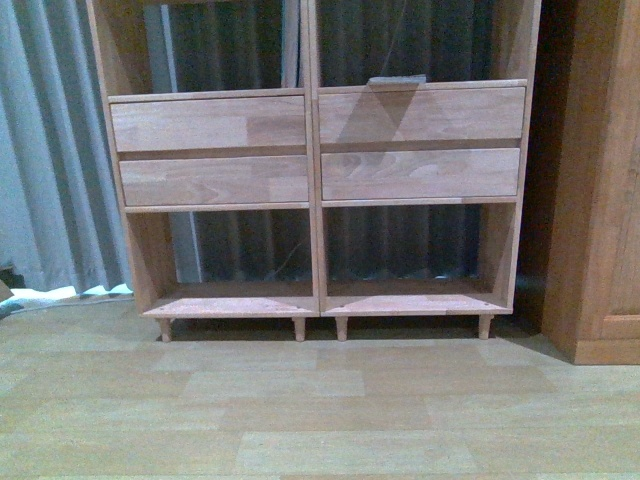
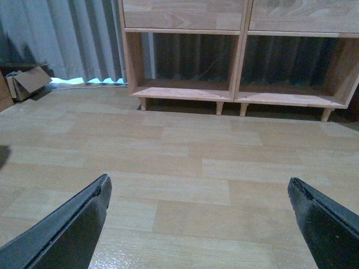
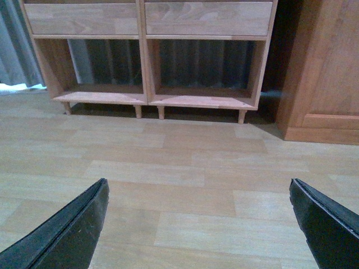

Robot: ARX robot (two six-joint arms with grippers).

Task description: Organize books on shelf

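While no book shows plainly, a flat grey thing [image 1: 397, 79] lies at the front edge of the upper right compartment of the shelf [image 1: 213, 123]; whether it is a book I cannot tell. The left gripper [image 2: 197, 180] and the right gripper [image 3: 198, 182] hang over the floor [image 1: 320, 400], jaws wide and holding nothing. This looks like the start of the task: the next move calls for finding a book to reach for.

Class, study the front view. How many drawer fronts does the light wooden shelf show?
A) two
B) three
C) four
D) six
C: the shelf has two stacked fronts in each column: the upper left drawer front, the lower left drawer front, the upper right drawer front and the lower right drawer front.
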